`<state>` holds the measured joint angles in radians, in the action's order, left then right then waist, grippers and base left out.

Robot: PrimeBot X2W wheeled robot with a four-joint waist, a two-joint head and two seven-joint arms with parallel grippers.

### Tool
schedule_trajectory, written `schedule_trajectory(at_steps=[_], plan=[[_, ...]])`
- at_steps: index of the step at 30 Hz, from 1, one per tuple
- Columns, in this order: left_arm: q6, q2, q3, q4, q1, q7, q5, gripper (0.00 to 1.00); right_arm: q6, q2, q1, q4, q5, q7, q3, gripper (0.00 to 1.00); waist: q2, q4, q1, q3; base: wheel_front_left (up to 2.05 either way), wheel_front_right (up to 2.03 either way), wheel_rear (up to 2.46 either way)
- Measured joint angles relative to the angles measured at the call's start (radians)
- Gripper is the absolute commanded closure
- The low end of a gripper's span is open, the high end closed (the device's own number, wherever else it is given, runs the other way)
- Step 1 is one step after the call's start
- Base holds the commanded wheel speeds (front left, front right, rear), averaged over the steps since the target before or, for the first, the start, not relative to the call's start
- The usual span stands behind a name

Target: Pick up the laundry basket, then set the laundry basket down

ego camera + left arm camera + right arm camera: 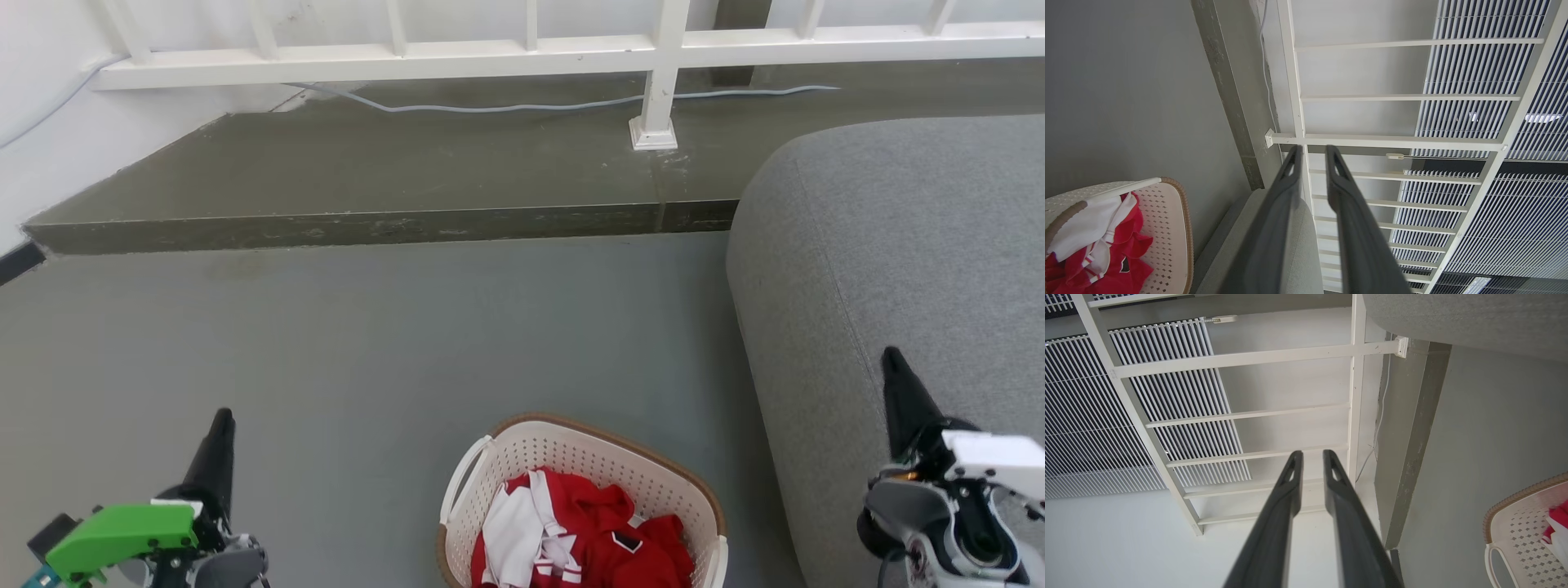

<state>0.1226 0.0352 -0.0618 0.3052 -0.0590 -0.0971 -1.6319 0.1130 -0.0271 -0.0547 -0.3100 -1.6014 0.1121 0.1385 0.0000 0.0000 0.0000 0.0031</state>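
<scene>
Clothes (600, 543) in red and white lie in the laundry basket (589, 457). The basket sits on the grey floor (367, 343), near and in the middle, just beside the big grey sofa (890, 245) on the right. The left gripper (221, 423) is up in the air, well to the left of the basket. Its two fingers (1292, 171) are a little apart and hold nothing. The right gripper (892, 358) is up in front of the sofa, to the right of the basket. Its fingers (1292, 469) are a little apart too, with nothing between them. Far off there is a low step (367, 224) and a white fence (522, 57).
</scene>
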Motion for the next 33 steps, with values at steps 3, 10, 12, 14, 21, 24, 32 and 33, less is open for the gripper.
schedule_trajectory(at_steps=[3, 10, 12, 14, 21, 24, 32, 33], plan=[[0.0, -0.009, 0.002, 0.01, 0.016, 0.001, 0.0, 0.0, 0.0, 0.008, 0.021, -0.01, 0.0, -0.001, -0.003, 0.0, 0.0, 0.0, 0.0, 0.0, 0.0, 0.0, 0.0], [0.0, -0.009, 0.009, 0.0, 0.016, 0.021, 0.0, 0.0, 0.0, 0.008, 0.021, 0.0, 0.01, -0.007, -0.015, 0.0, 0.0, 0.0, 0.0, 0.001, 0.0, 0.0, 0.0], [0.0, -0.009, 0.013, -0.005, 0.016, 0.029, 0.0, 0.0, 0.0, 0.008, 0.021, 0.006, 0.012, -0.012, -0.019, 0.0, 0.0, 0.0, 0.0, 0.002, 0.0, 0.0, 0.0], [0.0, -0.009, 0.019, -0.012, 0.016, 0.038, 0.0, 0.0, 0.0, 0.007, 0.021, 0.011, 0.019, -0.016, -0.024, 0.0, 0.0, 0.0, 0.0, 0.002, 0.0, 0.0, 0.0], [0.0, -0.009, 0.038, -0.031, 0.016, 0.057, 0.03, 0.0, 0.0, 0.002, 0.021, 0.025, 0.043, -0.037, -0.043, 0.0, 0.0, 0.0, 0.0, 0.004, 0.0, 0.0, 0.0], [0.0, -0.008, 0.047, -0.04, 0.016, 0.069, 0.039, 0.0, 0.0, -0.003, 0.021, 0.032, 0.066, -0.048, -0.053, 0.0, 0.0, 0.0, 0.0, 0.005, 0.0, 0.0, 0.0], [0.0, -0.001, 0.08, -0.059, 0.016, 0.098, 0.118, 0.0, 0.0, -0.03, 0.019, 0.055, 0.128, -0.085, -0.099, 0.0, 0.0, 0.0, 0.0, 0.008, 0.0, 0.0, 0.0], [0.0, 0.006, 0.087, -0.061, 0.016, 0.1, 0.137, 0.0, 0.0, -0.035, 0.019, 0.057, 0.138, -0.088, -0.105, 0.0, 0.0, 0.0, 0.0, 0.008, 0.0, 0.0, 0.0]])
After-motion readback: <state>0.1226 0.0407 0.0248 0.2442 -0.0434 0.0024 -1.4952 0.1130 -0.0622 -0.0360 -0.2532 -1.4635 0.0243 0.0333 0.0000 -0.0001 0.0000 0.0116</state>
